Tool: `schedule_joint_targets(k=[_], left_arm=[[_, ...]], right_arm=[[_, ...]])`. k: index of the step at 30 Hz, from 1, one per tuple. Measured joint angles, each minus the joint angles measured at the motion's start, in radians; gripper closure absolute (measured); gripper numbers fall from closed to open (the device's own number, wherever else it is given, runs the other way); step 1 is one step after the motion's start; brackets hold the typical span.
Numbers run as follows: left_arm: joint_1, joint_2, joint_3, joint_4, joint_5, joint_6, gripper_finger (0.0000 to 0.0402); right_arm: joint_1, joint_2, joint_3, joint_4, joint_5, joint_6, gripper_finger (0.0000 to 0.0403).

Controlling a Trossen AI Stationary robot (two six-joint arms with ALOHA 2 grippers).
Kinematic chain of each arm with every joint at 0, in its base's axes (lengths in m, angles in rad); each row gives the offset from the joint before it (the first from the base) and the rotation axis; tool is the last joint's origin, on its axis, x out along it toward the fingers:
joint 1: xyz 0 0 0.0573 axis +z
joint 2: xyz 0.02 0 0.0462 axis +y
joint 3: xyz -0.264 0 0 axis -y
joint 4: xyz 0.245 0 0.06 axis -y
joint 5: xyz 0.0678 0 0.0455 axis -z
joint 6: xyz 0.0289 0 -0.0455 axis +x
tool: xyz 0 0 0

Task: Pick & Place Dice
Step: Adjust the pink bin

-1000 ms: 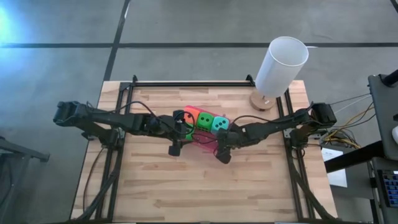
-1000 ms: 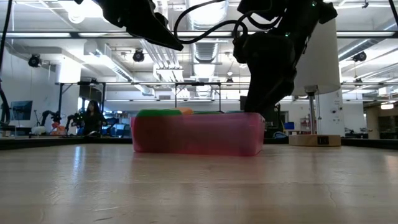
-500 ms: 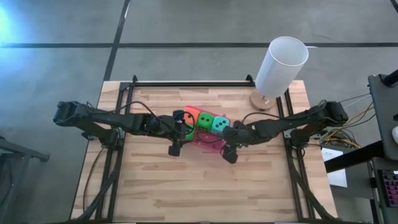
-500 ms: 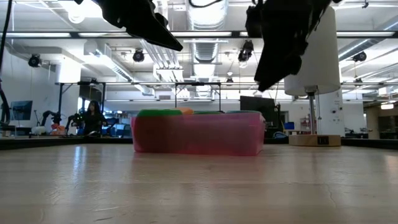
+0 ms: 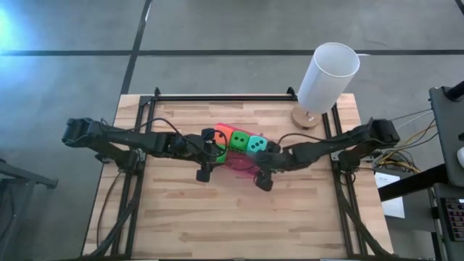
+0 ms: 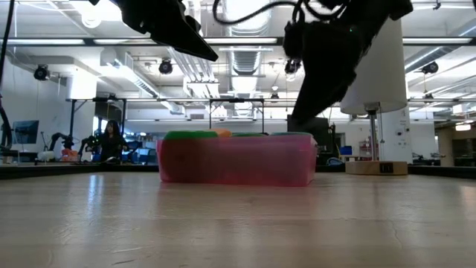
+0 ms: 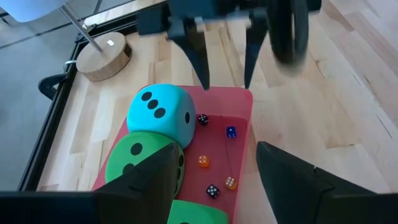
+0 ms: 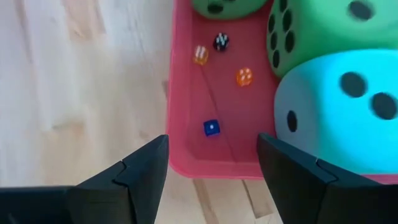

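A shallow pink tray lies mid-table. In it rest a foam orange die, a green die, a teal die and a second green die. Several tiny dice, among them a blue one, lie on its bare floor. My left gripper hovers open above the tray's left end. My right gripper hangs open over the tray's right end wall, fingers pointing down, touching nothing.
A tall white cylinder stands on a round wooden base near the table's far right corner. Black frame rails run along the table's left, right and far edges. Bare wood spreads toward the near edge.
My right gripper rose from beside the tray's right end and drew a little toward the table's right. It then swung back toward the tray and came partway down, tipped. The left arm, the tray and the dice stayed where they were.
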Motion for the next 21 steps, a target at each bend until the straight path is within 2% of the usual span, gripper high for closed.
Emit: schedule_joint_targets(k=[5,13,18,21], left_arm=[[0.000,0.000,0.000,-0.003,0.000,0.000,0.0189],[0.000,0.000,0.000,-0.004,0.000,0.000,0.0197],[0.000,0.000,0.000,-0.004,0.000,0.000,0.0202],[0.000,0.000,0.000,-0.004,0.000,0.000,0.0205]], right_arm=[[-0.001,0.050,0.000,0.014,-0.027,-0.036,0.0169],[-0.013,0.050,0.000,0.020,-0.057,-0.052,0.0170],[-0.019,0.048,0.000,0.022,-0.150,-0.085,0.0170],[-0.018,0.054,-0.002,0.056,-0.158,-0.115,0.0172]])
